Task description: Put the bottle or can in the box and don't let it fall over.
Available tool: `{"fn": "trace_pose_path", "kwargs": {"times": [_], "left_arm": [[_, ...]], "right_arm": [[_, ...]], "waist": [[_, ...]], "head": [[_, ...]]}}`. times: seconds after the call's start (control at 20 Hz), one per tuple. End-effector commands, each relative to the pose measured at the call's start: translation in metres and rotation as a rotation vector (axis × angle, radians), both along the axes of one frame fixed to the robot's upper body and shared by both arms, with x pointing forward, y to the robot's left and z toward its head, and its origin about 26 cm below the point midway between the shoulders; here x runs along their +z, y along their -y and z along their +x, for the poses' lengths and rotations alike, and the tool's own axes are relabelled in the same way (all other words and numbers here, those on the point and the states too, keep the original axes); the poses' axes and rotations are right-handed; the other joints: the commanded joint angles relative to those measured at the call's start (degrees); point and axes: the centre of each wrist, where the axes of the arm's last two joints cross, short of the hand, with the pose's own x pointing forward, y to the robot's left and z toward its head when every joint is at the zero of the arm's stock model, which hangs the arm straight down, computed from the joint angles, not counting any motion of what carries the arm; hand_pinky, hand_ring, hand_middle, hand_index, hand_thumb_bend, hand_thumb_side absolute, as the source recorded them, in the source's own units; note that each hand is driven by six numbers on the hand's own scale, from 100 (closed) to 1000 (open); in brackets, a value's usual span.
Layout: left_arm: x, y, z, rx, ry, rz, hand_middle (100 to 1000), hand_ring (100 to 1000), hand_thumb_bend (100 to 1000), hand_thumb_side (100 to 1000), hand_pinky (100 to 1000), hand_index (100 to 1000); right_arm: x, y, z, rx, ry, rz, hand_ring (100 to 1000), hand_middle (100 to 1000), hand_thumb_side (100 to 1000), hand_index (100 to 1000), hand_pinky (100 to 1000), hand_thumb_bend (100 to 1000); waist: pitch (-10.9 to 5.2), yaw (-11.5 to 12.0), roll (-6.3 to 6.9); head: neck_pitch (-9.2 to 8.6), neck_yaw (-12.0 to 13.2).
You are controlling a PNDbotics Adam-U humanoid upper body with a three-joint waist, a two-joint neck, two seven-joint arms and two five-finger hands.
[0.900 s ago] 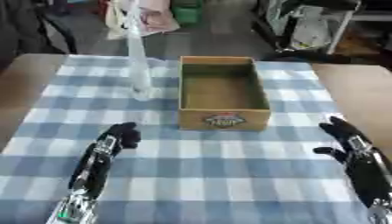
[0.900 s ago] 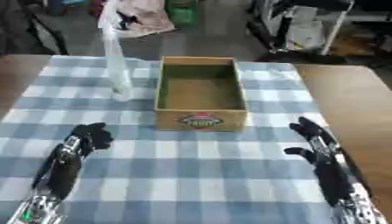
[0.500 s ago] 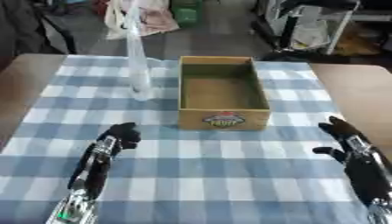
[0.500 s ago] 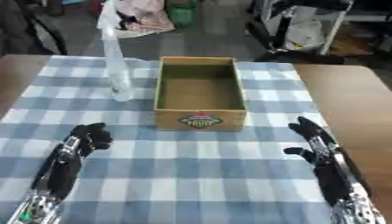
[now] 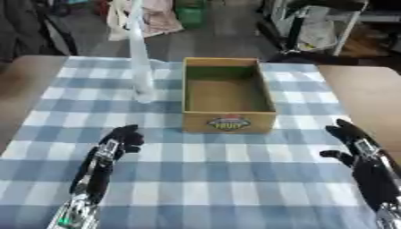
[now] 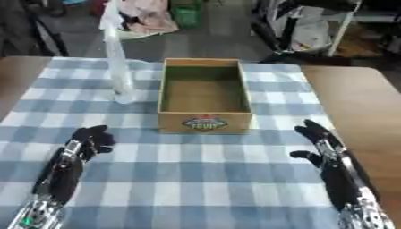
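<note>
A tall, thin clear bottle (image 5: pixel 139 62) stands upright on the checked cloth, just left of an open cardboard box (image 5: pixel 226 95) with a label on its near wall. The box is empty inside. My left hand (image 5: pixel 120 139) is held above the cloth at the near left, fingers curled, holding nothing, well short of the bottle. My right hand (image 5: pixel 354 145) is held up at the near right, fingers straight and thumb out, to the right of the box's front corner.
The blue and white checked cloth (image 5: pixel 203 179) covers a wooden table (image 5: pixel 360 89) whose bare top shows at both sides. Beyond the far edge stand chairs, bags and a rack on the floor.
</note>
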Motion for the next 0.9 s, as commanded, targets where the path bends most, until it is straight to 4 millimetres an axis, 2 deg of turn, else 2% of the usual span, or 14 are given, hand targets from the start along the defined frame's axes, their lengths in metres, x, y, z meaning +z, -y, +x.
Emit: {"fn": "trace_pose_path", "kwargs": {"times": [0.05, 0.2, 0.45, 0.75, 0.9], "left_arm": [[0.018, -0.012, 0.007, 0.051, 0.071, 0.050, 720, 771, 324, 895, 764, 885], [0.034, -0.026, 0.016, 0.145, 0.136, 0.128, 771, 834, 410, 818, 811, 914], [0.054, -0.047, 0.039, 0.317, 0.177, 0.237, 795, 873, 474, 773, 845, 925], [0.060, -0.071, 0.075, 0.459, 0.126, 0.322, 796, 874, 483, 792, 843, 927], [0.063, -0.079, 0.092, 0.491, 0.108, 0.341, 795, 865, 458, 802, 830, 933]], "right_arm": [[0.005, 0.005, 0.001, 0.002, 0.017, -0.020, 999, 823, 835, 929, 673, 100], [0.004, 0.005, 0.000, 0.000, 0.010, -0.022, 999, 823, 836, 929, 673, 100], [0.003, 0.005, 0.000, 0.002, 0.009, -0.023, 999, 823, 836, 929, 673, 100], [0.002, 0.004, 0.000, 0.009, 0.006, -0.023, 1000, 823, 822, 929, 673, 100], [0.002, 0.003, 0.000, 0.014, 0.005, -0.024, 1000, 823, 838, 929, 673, 100]], "waist": [[-0.41, 0.0, 0.09], [-0.34, 0.0, 0.14], [-0.42, -0.2, 0.11], [-0.57, -0.6, 0.18], [-0.48, -1.1, 0.28]], "head": [[-0.58, -0.1], [-0.26, 0.1], [-0.27, 0.2], [-0.21, 0.5], [-0.12, 0.8]]}}
